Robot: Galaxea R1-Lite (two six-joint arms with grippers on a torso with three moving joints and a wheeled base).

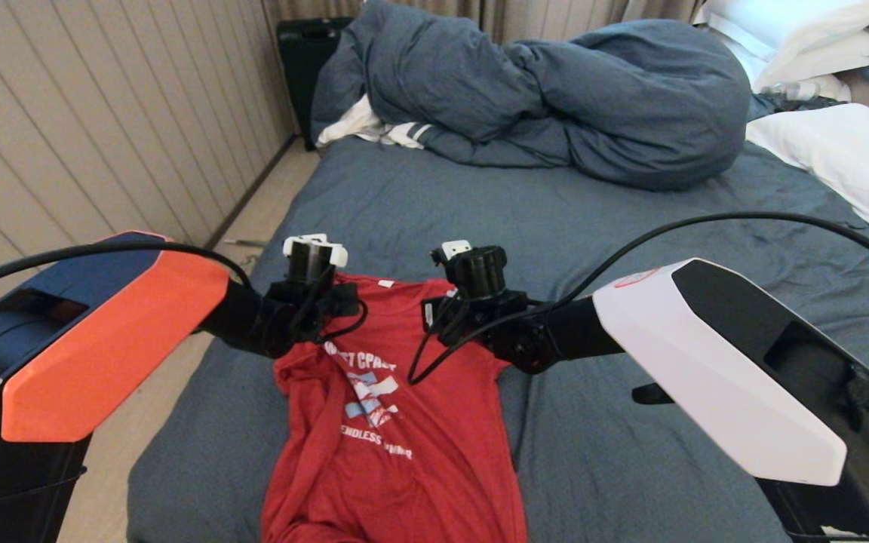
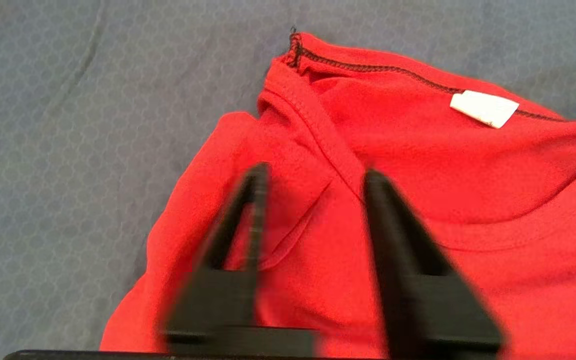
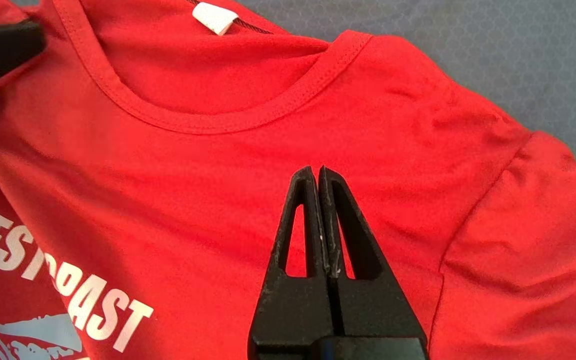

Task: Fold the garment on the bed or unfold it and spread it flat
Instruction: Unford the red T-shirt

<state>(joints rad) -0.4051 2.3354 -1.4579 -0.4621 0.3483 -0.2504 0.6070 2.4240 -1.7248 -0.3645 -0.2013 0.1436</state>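
Red garment (image 1: 397,422) on the bed (image 1: 631,226), bare sheet around; left gripper (image 2: 313,182) fingers parted, right gripper (image 3: 319,172) fingers clenched empty.

Probably a home bedroom: bed (image 1: 631,226), bunched duvet (image 1: 555,98), white pillows (image 1: 842,151).

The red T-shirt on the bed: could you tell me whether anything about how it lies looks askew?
Yes. The red T-shirt lies print-up on the bed, but its side under the open left pincer is bunched and folded in on itself, while the shoulder and sleeve below the shut right pincer lie nearly flat.
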